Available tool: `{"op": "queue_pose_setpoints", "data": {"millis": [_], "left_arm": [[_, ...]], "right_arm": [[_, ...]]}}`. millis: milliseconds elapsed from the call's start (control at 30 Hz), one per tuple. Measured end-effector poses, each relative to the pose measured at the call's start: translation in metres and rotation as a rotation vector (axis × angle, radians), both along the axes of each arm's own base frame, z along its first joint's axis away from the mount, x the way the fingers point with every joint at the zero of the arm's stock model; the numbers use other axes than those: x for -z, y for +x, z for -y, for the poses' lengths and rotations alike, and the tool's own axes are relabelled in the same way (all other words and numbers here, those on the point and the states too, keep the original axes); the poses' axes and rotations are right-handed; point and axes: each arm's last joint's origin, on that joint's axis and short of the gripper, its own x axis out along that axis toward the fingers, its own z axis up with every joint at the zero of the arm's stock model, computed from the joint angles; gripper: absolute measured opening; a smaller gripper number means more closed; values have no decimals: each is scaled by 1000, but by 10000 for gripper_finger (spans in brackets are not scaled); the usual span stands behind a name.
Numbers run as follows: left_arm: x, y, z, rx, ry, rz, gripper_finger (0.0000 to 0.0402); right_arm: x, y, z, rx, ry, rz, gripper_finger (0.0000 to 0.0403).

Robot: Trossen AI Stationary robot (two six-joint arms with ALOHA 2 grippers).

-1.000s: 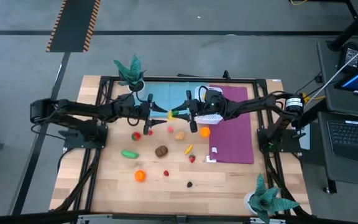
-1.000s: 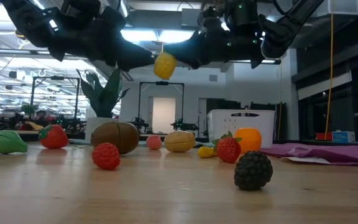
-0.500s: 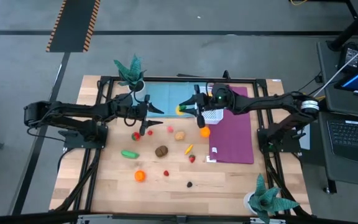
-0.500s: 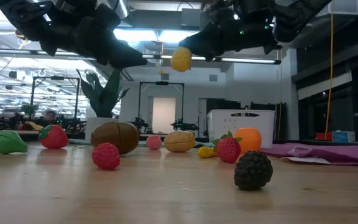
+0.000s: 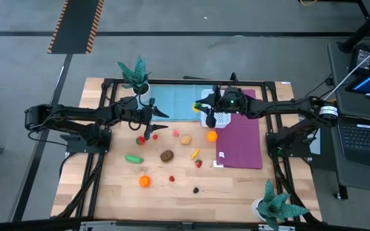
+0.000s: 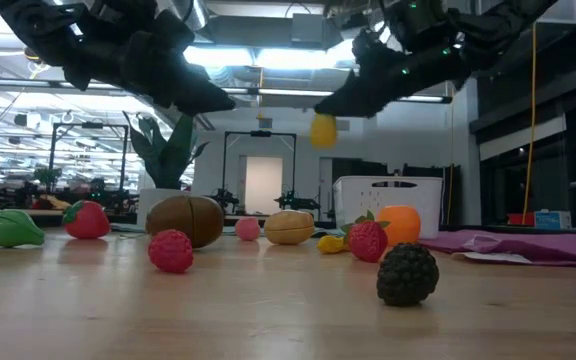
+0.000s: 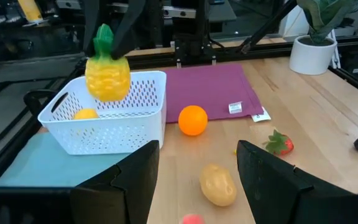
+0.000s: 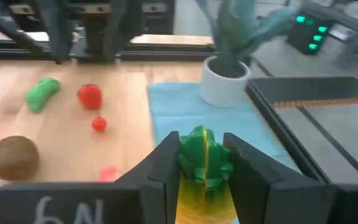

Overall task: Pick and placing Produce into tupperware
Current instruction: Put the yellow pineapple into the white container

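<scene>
Above the wooden table (image 5: pixel 172 192), the right claw (image 5: pixel 203 109) grips a yellow toy pineapple (image 7: pixel 107 70) beside the white perforated plastic basket (image 7: pixel 120 118); the left claw (image 5: pixel 151 122) hovers, fingers apart, empty.

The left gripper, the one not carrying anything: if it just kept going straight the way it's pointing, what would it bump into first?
Probably the brown potato-like piece lying just ahead of the open left gripper. Beyond it sit the orange and the white basket. Depth is hard to judge, so this is a guess.
</scene>
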Motion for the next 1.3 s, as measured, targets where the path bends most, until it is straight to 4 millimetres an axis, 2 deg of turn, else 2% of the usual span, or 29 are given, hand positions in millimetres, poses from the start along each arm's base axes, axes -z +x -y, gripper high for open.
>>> {"op": "queue_pose_setpoints", "data": {"millis": [267, 533, 800, 1300], "left_arm": [[2, -3, -6, -30, -9, -25, 207], [2, -10, -19, -97, -20, -42, 207], [2, -13, -26, -133, -27, -48, 207], [3, -14, -27, -181, -7, -58, 207]], "right_arm": [[-4, -38, -7, 175, -18, 80, 106], [9, -66, -12, 343, 17, 109, 106], [11, -67, -13, 498, -16, 99, 106], [11, -65, -16, 495, 77, 66, 106]]}}
